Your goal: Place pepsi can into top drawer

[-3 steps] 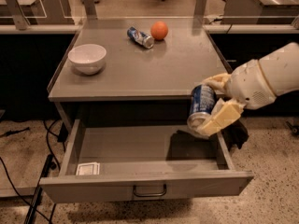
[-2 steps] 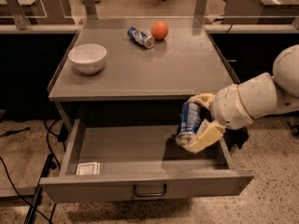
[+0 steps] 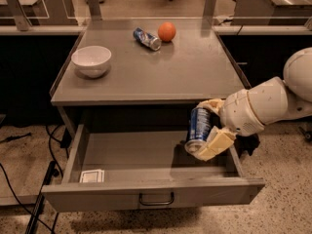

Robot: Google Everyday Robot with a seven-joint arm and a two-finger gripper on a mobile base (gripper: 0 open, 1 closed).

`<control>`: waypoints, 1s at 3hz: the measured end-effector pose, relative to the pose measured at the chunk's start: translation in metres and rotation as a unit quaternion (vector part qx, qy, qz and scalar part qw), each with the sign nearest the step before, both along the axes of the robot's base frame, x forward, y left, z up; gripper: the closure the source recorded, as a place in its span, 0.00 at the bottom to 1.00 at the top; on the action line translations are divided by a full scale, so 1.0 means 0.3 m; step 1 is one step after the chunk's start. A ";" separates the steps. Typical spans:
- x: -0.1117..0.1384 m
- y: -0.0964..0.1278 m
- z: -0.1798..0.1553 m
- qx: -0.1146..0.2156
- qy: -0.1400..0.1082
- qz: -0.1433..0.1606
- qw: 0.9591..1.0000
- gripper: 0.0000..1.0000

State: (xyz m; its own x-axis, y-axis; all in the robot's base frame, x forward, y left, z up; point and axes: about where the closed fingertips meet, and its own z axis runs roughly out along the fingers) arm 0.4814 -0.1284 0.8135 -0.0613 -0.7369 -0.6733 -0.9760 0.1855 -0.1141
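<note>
The top drawer [image 3: 151, 196] stands pulled open under the grey table, its bar handle centred on the front panel. My gripper [image 3: 206, 128] is over the drawer's right part, shut on the pepsi can [image 3: 197, 129]. The blue can with white markings is held nearly upright, silver end down, well above the drawer floor. One cream finger [image 3: 215, 144] shows in front of the can, the other behind its top. My white arm reaches in from the right.
A white bowl [image 3: 91, 60] sits on the table top [image 3: 146, 72] at the left. A slim blue-and-silver can [image 3: 146, 38] lies on its side beside an orange [image 3: 166, 31] at the back. A small white card [image 3: 92, 175] lies in the drawer's front left corner.
My gripper has moved left and down with the can, from above the drawer's right edge to high over the drawer's right part.
</note>
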 end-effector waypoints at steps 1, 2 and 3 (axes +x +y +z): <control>0.010 -0.011 -0.073 -0.020 -0.013 0.012 1.000 1.00; 0.035 -0.002 -0.148 -0.026 -0.027 0.022 0.999 1.00; 0.084 0.019 -0.231 -0.018 -0.041 0.025 0.999 1.00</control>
